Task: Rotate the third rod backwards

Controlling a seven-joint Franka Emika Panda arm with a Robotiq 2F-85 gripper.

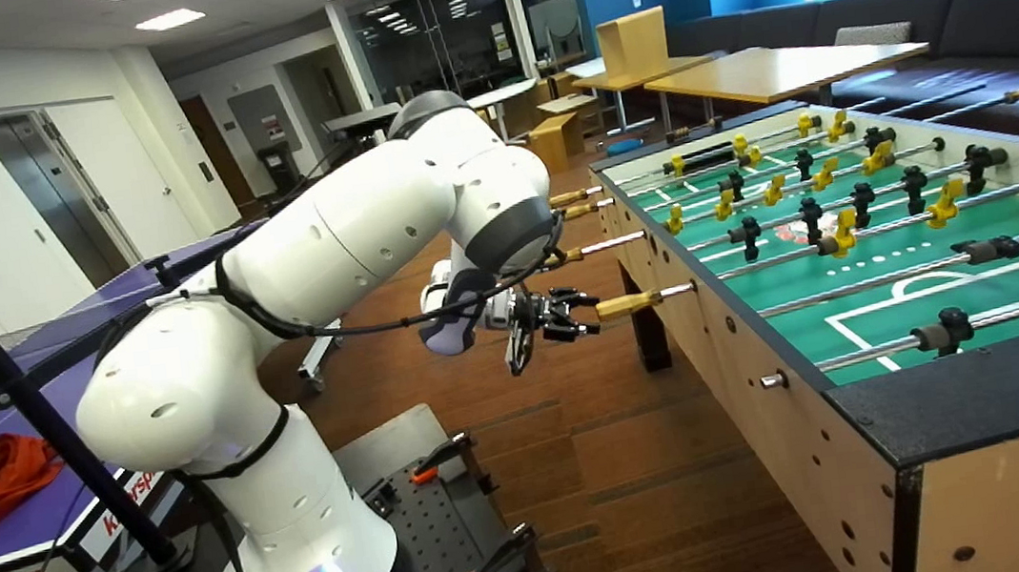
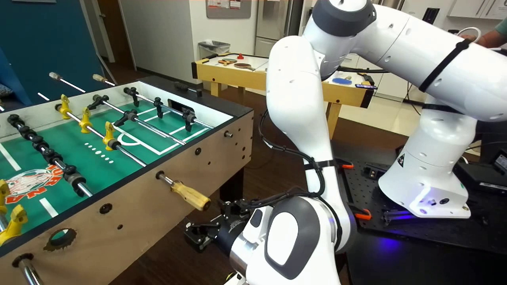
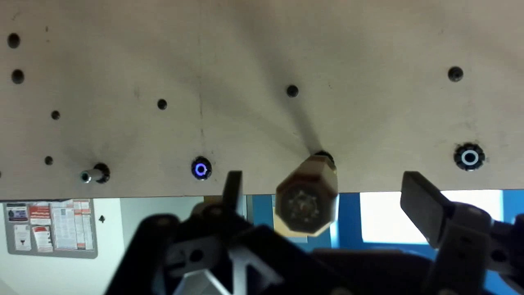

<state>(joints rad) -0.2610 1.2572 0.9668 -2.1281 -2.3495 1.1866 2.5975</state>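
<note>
The third rod (image 1: 891, 226) carries yellow figures and ends in a wooden handle (image 1: 629, 305) outside the foosball table's side. In an exterior view the rod (image 2: 130, 155) and its handle (image 2: 191, 194) also show. My gripper (image 1: 586, 314) is open and empty just in front of the handle's end. In the wrist view, the handle (image 3: 305, 205) points at the camera and appears between the spread fingers of the gripper (image 3: 321, 196), nearer the left one, touching neither. I cannot tell whether its end reaches in between the fingertips.
The foosball table's side panel (image 1: 806, 444) stands before the gripper. A bare rod end (image 1: 774, 381) sticks out at the near side. More wooden handles (image 1: 575, 255) stick out farther along. The robot's base plate (image 1: 432, 535) carries clamps. A purple ping-pong table (image 1: 73, 326) stands behind the arm.
</note>
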